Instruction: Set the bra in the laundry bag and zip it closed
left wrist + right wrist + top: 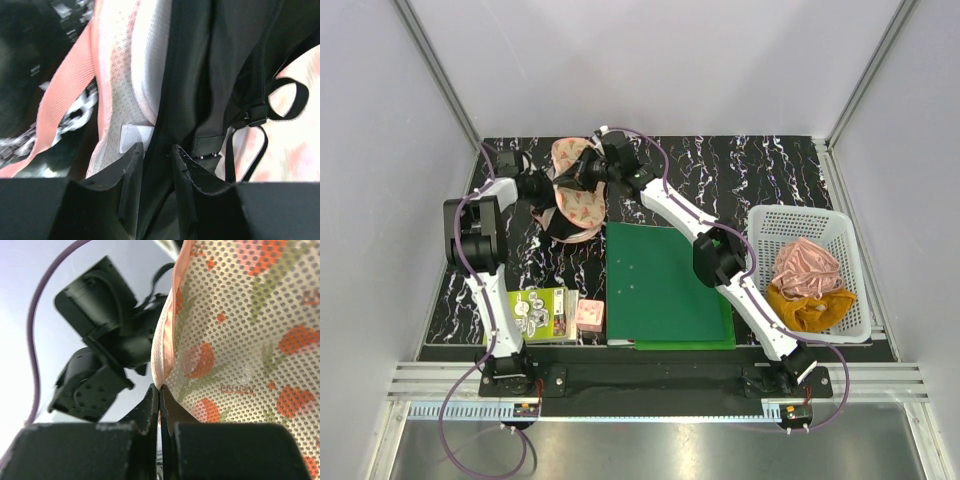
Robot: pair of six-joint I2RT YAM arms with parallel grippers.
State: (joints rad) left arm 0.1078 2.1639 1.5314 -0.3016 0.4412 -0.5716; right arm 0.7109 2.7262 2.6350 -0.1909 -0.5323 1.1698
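Bra (200,75): black fabric, seen close in the left wrist view. It lies against the pale mesh lining of the laundry bag (125,75), with thin black straps (282,100) looping to one side over the printed cloth.
- Left jaws: a narrow gap filled by the bra's black cloth, part open over it.
- A small white tag (136,136) is sewn into the lining just above the jaws. No writing can be made out on it.

Laundry bag, top view: lies open at the far left-centre of the surface (770,170), between the two arm tips. It is peach-pink with red flowers.
- Right jaws: closed tight on the bag's peach rim, at the edge of the dotted mesh.
- Faint lettering is printed on the mesh near the jaws, too blurred to read.

Further out:
- The left arm (480,240) reaches in from the left and the right arm (720,260) from the right.
- A green board (665,285) lies in the middle of the black, white-veined surface.
- By the near-left edge are a green packet (540,312) with pictures, its text too small to read, and a small pink box (590,315).
- At the right, a white basket (855,240) holds a pink satin cloth (807,265) and a mustard cloth (810,308).
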